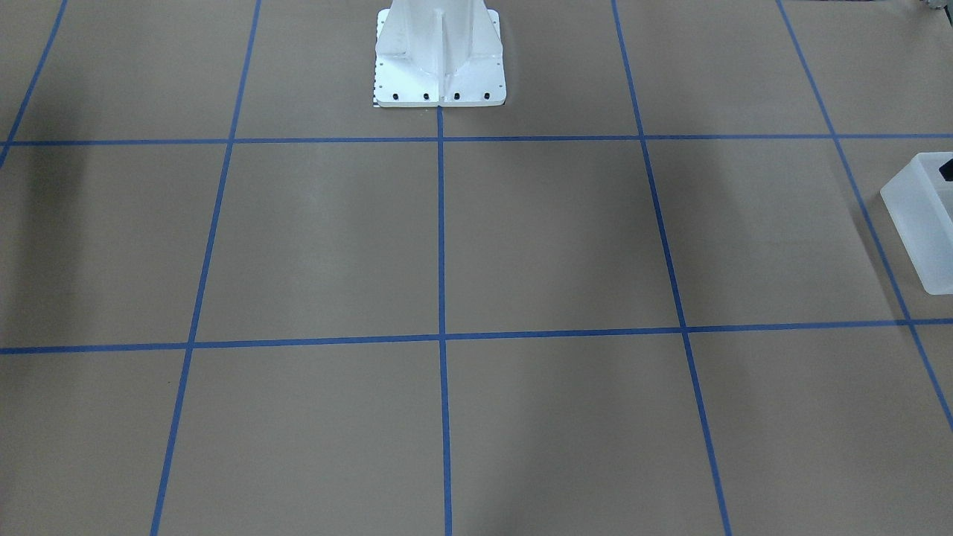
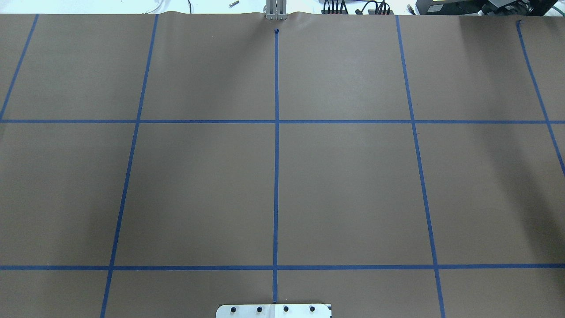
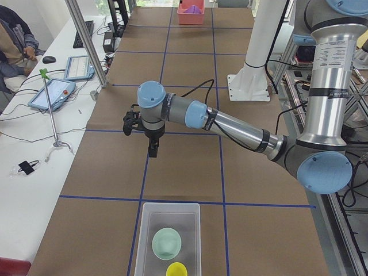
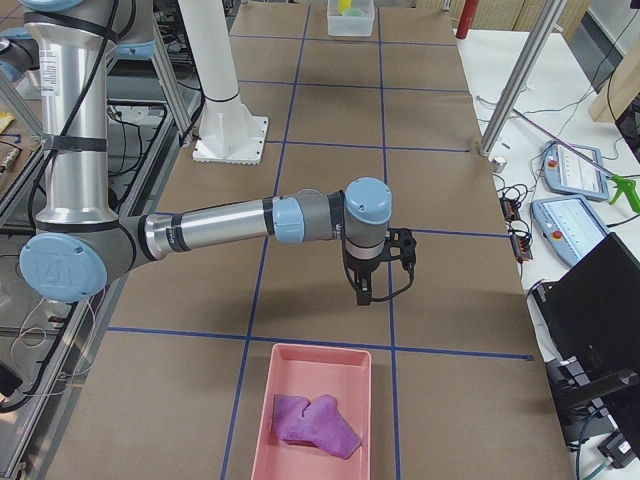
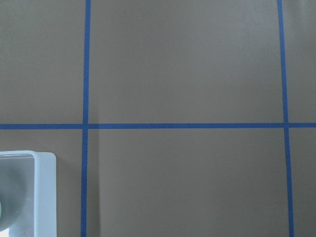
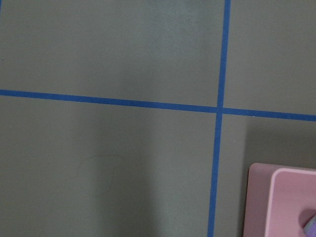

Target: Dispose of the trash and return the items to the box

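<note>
The translucent white box (image 3: pixel 148 241) stands on the table at the robot's left end. The pale green bowl (image 3: pixel 167 242) and the yellow cup (image 3: pixel 176 269) sit inside it. Its edge shows in the front view (image 1: pixel 919 223), and its corner shows in the left wrist view (image 5: pixel 44 197) with a bit of the bowl (image 5: pixel 4 210). My left gripper (image 3: pixel 152 152) hangs above the table beyond the box, apart from it. My right gripper (image 4: pixel 362 297) hangs above the table just short of a pink tray (image 4: pixel 300 365). I cannot tell whether either gripper is open or shut.
The pink tray holds a crumpled purple piece (image 4: pixel 315 422), and its corner shows in the right wrist view (image 6: pixel 281 202). The white robot base (image 1: pixel 439 59) stands at mid table. Blue tape lines grid the brown table. An operator's desk with tablets (image 3: pixel 52 92) runs along the far side.
</note>
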